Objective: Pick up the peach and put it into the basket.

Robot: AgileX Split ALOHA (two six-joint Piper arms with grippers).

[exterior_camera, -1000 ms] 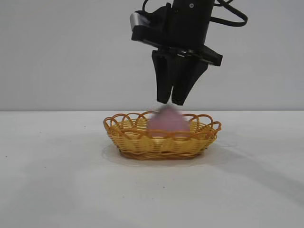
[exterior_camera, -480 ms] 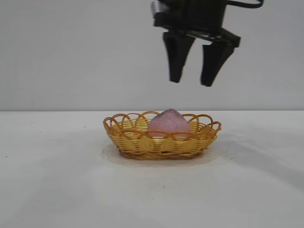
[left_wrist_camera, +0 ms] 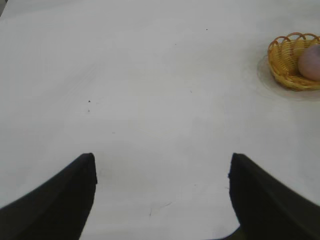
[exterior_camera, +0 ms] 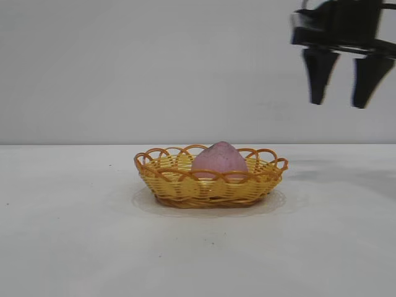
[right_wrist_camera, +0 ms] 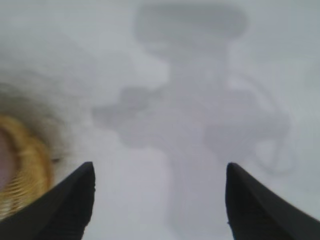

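The dusty pink peach (exterior_camera: 219,159) rests inside the yellow wicker basket (exterior_camera: 167,182) with the orange scalloped rim, at the middle of the white table. My right gripper (exterior_camera: 338,102) hangs open and empty high at the upper right, well clear of the basket. In the right wrist view its two dark fingertips (right_wrist_camera: 159,170) stand wide apart over bare table, with the basket (right_wrist_camera: 30,165) off to one side. The left wrist view shows the left gripper (left_wrist_camera: 162,162) open over the table, far from the basket (left_wrist_camera: 287,60) and the peach (left_wrist_camera: 311,62).
The white tabletop (exterior_camera: 74,235) spreads out on all sides of the basket, against a plain grey wall behind. The right arm's shadow (right_wrist_camera: 200,115) falls on the table under the right gripper.
The right gripper let go of the peach, which settled in the basket. The gripper then opened, rose and moved away to the right. The left arm has stayed still.
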